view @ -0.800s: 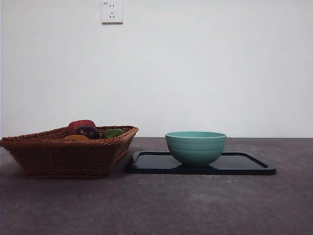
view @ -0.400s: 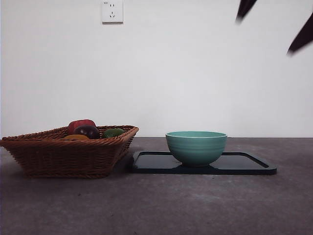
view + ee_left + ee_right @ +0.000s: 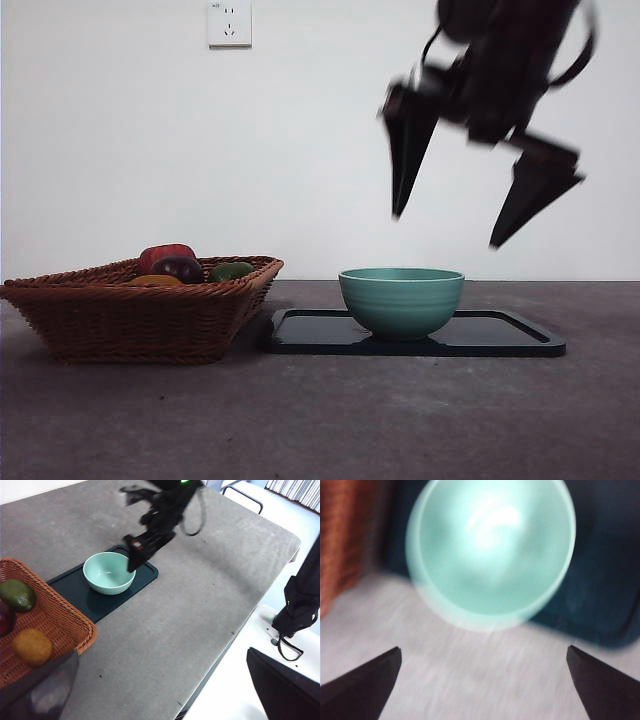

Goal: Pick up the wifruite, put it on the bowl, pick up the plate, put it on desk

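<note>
The wifruite, a brown-orange oval, lies in the wicker basket; only a sliver of the wifruite shows over the basket rim in the front view. The mint-green bowl stands empty on the dark plate, a flat tray on the grey desk. My right gripper hangs open just above the bowl, blurred by motion. Its wrist view looks down on the bowl between its wide jaws. My left gripper is open and high above the desk, beside the basket.
The basket also holds a red fruit, a dark purple fruit and a green avocado. The basket sits close against the plate's end. The desk's edge drops off on the near side of the plate.
The right arm has come down from the top right corner to hang just above the bowl, jaws spread. Bowl, plate and basket have not moved.
</note>
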You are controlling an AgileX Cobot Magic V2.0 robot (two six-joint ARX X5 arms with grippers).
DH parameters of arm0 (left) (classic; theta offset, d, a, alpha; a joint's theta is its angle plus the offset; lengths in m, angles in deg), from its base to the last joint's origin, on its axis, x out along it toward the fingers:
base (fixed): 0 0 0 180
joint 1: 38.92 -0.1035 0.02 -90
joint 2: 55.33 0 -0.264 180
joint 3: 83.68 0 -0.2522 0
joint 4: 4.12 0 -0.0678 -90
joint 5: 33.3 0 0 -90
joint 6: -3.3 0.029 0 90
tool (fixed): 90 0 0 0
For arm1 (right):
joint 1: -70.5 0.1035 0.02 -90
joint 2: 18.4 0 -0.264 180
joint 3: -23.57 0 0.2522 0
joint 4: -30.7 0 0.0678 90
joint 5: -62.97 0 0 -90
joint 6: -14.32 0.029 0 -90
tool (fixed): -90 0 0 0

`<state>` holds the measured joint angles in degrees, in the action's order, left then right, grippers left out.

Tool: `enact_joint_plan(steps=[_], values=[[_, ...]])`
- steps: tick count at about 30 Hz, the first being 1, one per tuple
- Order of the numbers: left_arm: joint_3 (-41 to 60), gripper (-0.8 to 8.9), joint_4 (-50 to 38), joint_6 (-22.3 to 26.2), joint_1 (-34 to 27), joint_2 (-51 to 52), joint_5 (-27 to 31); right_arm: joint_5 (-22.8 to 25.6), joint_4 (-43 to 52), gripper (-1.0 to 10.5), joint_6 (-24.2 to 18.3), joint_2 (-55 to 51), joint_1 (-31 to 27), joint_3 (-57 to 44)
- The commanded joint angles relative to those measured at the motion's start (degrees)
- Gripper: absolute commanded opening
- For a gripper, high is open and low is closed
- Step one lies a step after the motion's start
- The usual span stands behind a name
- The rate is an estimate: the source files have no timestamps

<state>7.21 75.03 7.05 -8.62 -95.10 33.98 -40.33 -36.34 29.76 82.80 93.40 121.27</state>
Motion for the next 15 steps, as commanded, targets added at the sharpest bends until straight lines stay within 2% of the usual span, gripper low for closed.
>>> enact_joint_plan(steps=[1,11,15], values=[[-0.5,5.94,-0.7,0.7,0.5,-0.2,-0.3,0.3,0.1,5.4,0.0,5.9,-0.6,4.2],[-0.5,5.94,-0.6,0.7,0.5,-0.2,-0.3,1.8,1.6,5.4,0.7,13.5,-4.1,9.2],[-0.5,5.94,-0.7,0.7,0.5,-0.2,-0.3,1.8,3.1,4.7,0.8,14.8,-5.3,9.2]])
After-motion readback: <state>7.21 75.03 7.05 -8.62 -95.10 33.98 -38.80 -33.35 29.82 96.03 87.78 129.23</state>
